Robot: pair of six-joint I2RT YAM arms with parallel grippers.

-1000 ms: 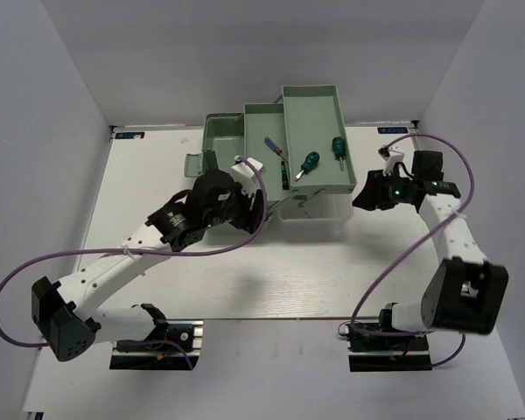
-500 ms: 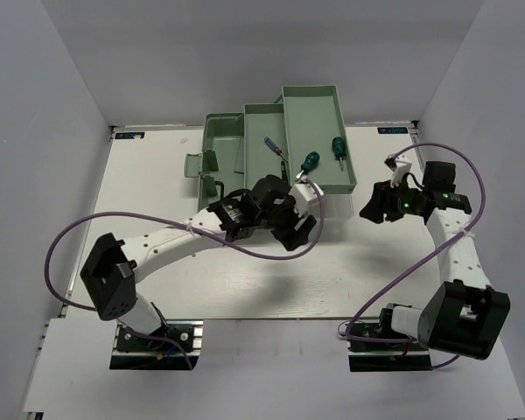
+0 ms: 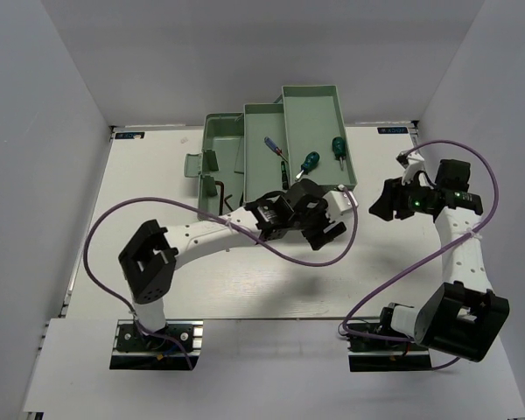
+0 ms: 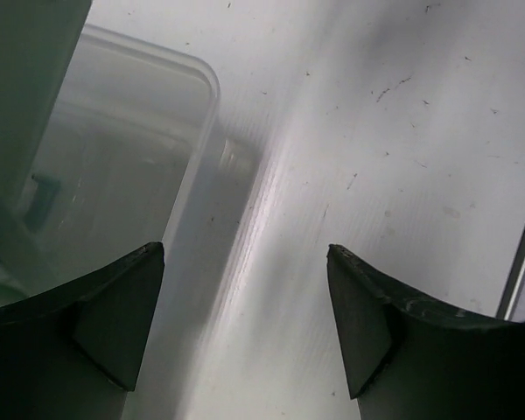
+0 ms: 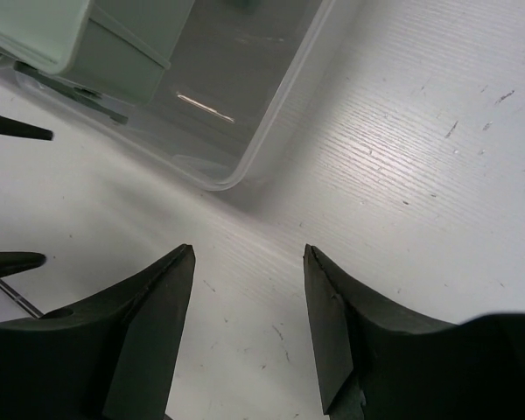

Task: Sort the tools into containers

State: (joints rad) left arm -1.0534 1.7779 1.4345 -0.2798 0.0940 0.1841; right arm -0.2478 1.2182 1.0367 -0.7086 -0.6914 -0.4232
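Between the left gripper's [image 4: 245, 252] fingers it's the clear lid's side wall and white table [image 4: 402, 131]. Nothing is held and the jaws are spread wide. One finger hangs over the side of the clear lid [image 4: 131, 166], the other over plain tabletop. From above, that gripper sits right at the near end of the right tray [image 3: 319, 118], with its arm stretched across the front of the toolbox. The right gripper [image 5: 248, 249] is gaping too, also empty, hovering over the table off to the right of the box and pointed back at it. Its camera catches the lid's corner just ahead and a bit of mint tray in the top left. As for the tools, a green screwdriver [image 3: 309, 161] lies in the right tray with another green screwdriver [image 3: 339, 146] near it, not touching. A blue screwdriver [image 3: 271, 145] lies slanted in the middle tray [image 3: 261, 118], and a dark hex key [image 3: 204, 188] sits in the base [image 3: 223, 140] on the left, by its near edge. Can't tell what else is at the near end of the middle tray, since the arm covers it.
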